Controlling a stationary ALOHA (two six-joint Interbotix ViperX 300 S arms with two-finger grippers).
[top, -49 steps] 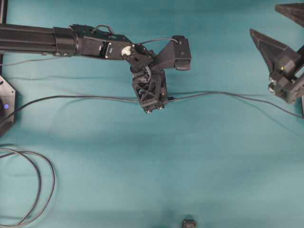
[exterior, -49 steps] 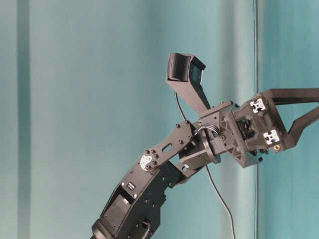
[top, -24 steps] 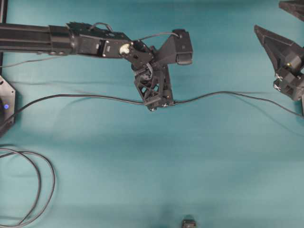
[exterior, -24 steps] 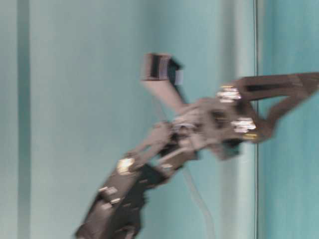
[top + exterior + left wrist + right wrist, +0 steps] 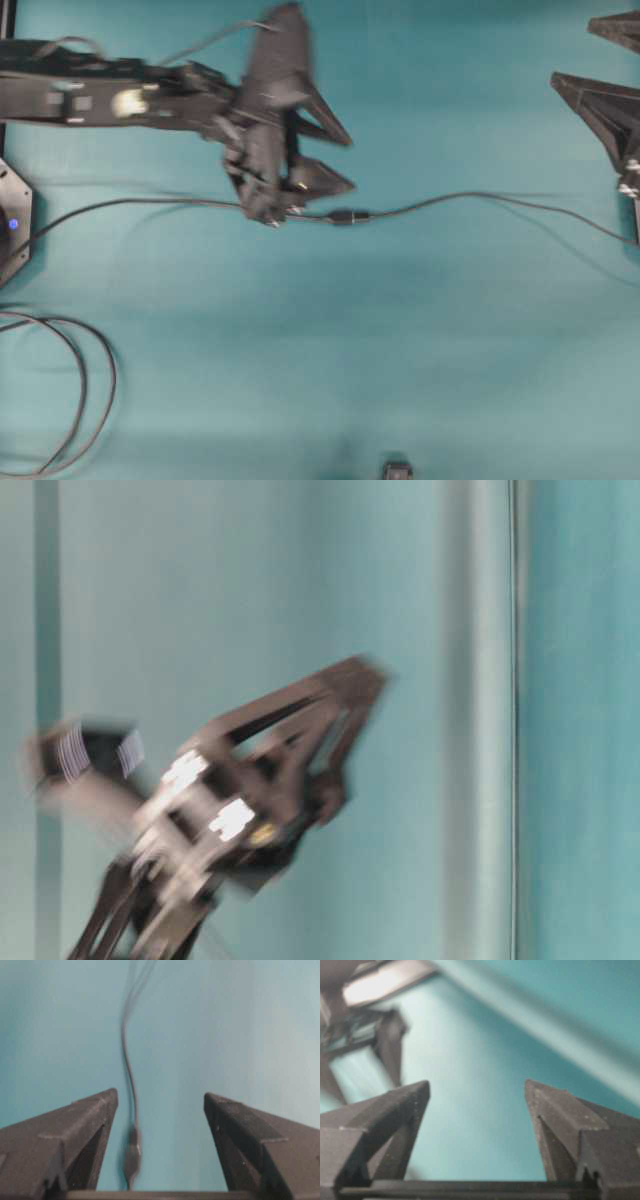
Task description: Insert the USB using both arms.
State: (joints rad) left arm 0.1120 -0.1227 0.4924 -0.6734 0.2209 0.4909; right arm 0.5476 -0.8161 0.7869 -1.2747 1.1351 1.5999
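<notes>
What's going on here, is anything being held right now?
Nothing is held. The left gripper is open and blurred with motion above the teal table. Beside it lies the USB, where two thin cables meet in one line; it looks plugged in, though that is too small to confirm. The right gripper is open and empty at the table's right edge.

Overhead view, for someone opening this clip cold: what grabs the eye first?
The blurred left arm reaching in from the left edge, its left gripper wide open and holding nothing, just up and left of the joined connector. That small dark joint sits mid-table on one thin cable running nearly edge to edge across the teal table. The right gripper waits open at the far right edge, and a cable coil lies bottom left.
</notes>
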